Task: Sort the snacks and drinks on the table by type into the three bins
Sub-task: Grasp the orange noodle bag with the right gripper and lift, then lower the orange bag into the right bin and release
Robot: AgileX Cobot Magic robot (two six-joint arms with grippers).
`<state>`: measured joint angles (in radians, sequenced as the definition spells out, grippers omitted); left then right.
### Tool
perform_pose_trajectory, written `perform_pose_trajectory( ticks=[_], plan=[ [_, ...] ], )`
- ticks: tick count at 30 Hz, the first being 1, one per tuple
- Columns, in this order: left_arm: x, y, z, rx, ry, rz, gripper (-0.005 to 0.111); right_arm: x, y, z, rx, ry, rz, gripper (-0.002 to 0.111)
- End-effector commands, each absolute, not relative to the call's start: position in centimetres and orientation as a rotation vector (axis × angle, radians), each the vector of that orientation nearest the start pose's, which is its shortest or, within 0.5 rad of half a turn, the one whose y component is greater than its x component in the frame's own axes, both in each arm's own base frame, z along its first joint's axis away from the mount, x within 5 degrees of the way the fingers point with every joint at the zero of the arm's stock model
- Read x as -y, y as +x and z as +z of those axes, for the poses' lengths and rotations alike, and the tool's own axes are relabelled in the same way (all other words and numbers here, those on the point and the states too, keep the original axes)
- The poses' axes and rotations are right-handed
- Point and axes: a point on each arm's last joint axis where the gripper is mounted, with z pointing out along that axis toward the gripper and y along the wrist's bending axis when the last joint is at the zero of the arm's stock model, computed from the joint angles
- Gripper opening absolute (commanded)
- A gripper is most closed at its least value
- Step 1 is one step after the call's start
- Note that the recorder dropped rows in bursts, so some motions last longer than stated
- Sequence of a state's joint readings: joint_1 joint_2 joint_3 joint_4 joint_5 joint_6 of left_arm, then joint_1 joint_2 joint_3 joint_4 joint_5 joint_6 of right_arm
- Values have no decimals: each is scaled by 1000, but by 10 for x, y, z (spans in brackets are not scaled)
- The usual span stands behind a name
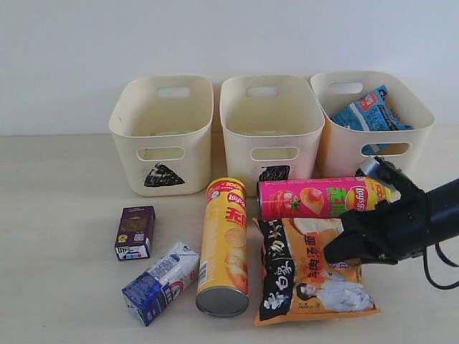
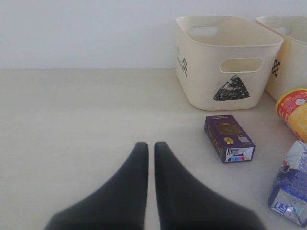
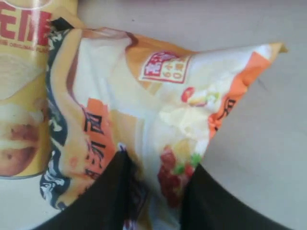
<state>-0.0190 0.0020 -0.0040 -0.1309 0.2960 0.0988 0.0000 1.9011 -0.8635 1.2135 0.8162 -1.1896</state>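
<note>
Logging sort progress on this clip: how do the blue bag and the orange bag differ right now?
The blue bag stands tilted inside the right-hand bin; the orange bag lies flat on the table. The right hand pinches the orange bag; nothing touches the blue bag. Both are crinkly snack bags.

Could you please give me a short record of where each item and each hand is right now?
Binned: blue bag, in the right bin
Other bins: triangle bin, middle bin, nothing seen inside
On table: yellow chip can and pink chip can lying down, orange bag, purple carton, blue-and-white carton
Right hand: pinching the orange bag
Left hand: shut, empty, above the table
</note>
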Motion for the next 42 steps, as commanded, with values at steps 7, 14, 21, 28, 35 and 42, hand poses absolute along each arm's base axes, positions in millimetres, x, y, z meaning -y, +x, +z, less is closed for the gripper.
perform_pose_trajectory(
  ticks=[7, 14, 21, 28, 35, 42],
  plan=[
    [5, 55, 188, -1766, 20, -72, 4, -61, 304, 198, -2522, -414, 942, 0],
    [4, 55, 190, -1745, 18, -70, 4, -62, 294, 229, -2448, -433, 931, 0],
    [4, 55, 190, -1741, 17, -70, 4, -59, 295, 277, -2376, -434, 842, 0],
    [4, 55, 190, -1741, 17, -70, 4, -48, 305, 325, -2224, -268, 663, 0],
    [4, 55, 190, -1741, 17, -70, 4, -16, 329, 346, -1931, 75, 320, 0],
    [4, 55, 190, -1741, 17, -70, 4, 8, 354, 334, -1789, 249, 78, 0]
  ],
)
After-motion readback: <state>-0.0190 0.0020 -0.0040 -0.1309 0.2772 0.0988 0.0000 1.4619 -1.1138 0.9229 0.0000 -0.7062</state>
